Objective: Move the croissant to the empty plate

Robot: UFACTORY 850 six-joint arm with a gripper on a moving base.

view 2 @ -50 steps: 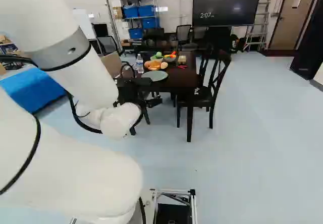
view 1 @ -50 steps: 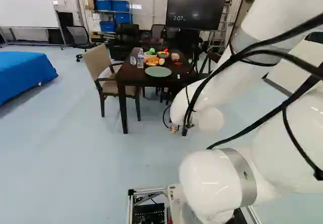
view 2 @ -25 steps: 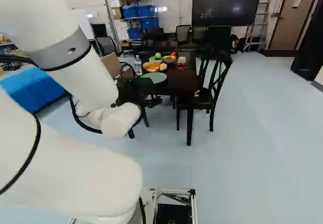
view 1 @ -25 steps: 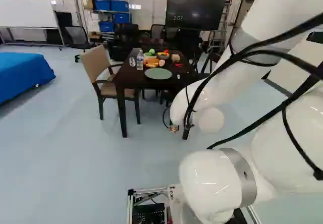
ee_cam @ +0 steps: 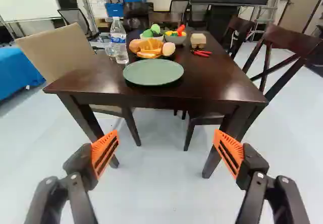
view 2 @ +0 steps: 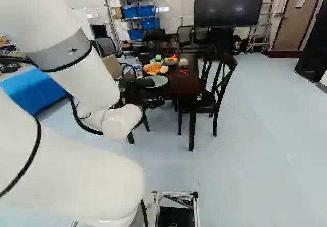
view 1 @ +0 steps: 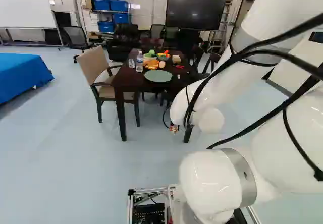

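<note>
One gripper (view 2: 155, 104), fingers spread wide; one croissant (ee_cam: 151, 44), lying in the food pile on the table (ee_cam: 217, 80).

Between the fingers nothing is held, and the table is seen ahead, apart from them. Item: green plate (ee_cam: 153, 73), bare, set near the table's closest edge. Item: croissant, placed just beyond that plate, flanked by a round bun (ee_cam: 135, 46) and a pale egg-shaped piece (ee_cam: 169, 49). Also listed: water bottle (ee_cam: 119, 41), stood upright beside the bun; grey bowl (ee_cam: 175, 39), placed behind the egg-shaped piece; red item (ee_cam: 202, 53), laid before a small carton (ee_cam: 198, 40).
</note>
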